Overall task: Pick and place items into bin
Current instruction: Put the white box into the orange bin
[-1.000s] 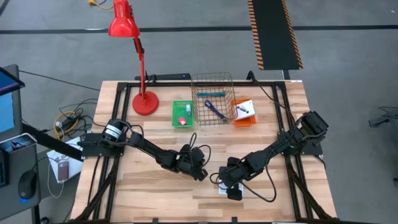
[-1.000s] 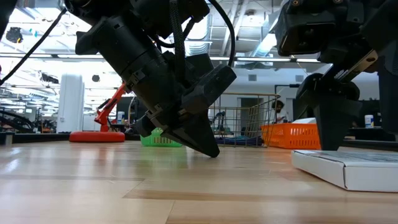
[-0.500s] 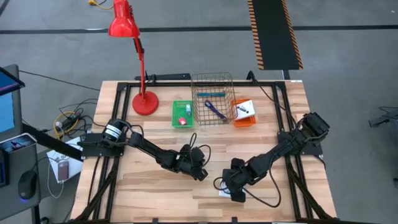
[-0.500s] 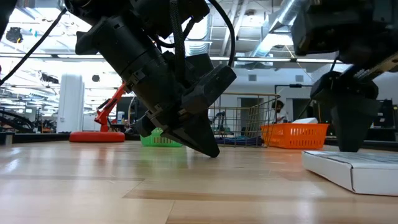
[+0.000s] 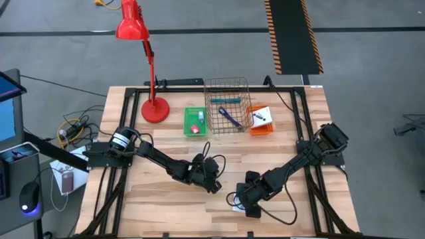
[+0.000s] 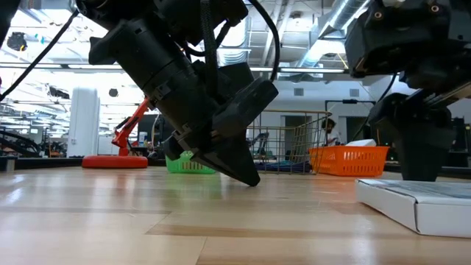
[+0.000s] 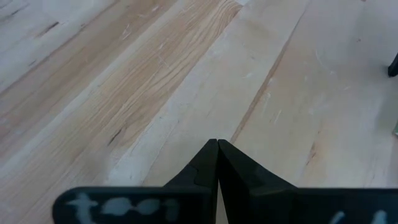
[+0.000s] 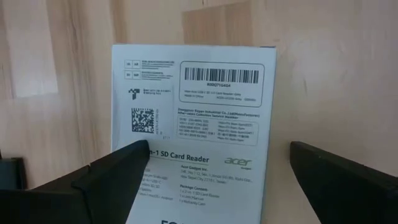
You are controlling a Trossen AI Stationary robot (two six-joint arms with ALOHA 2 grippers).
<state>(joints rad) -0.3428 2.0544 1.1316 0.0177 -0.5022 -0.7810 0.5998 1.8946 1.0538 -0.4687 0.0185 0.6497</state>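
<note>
My right gripper [image 8: 211, 180] hangs wide open over a white card-reader box [image 8: 196, 118] lying flat near the tabletop's [image 5: 153, 212] front edge, one finger either side, gripping nothing. My left gripper [image 7: 217, 149] rests shut and empty at mid-table, tip on the wood

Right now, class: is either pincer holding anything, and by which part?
Nothing is held. The right pincer stands open over the white box, not gripping it. The left pincer is shut on nothing, above bare table.

White card-reader box [image 8: 193, 124] flat on table
</note>
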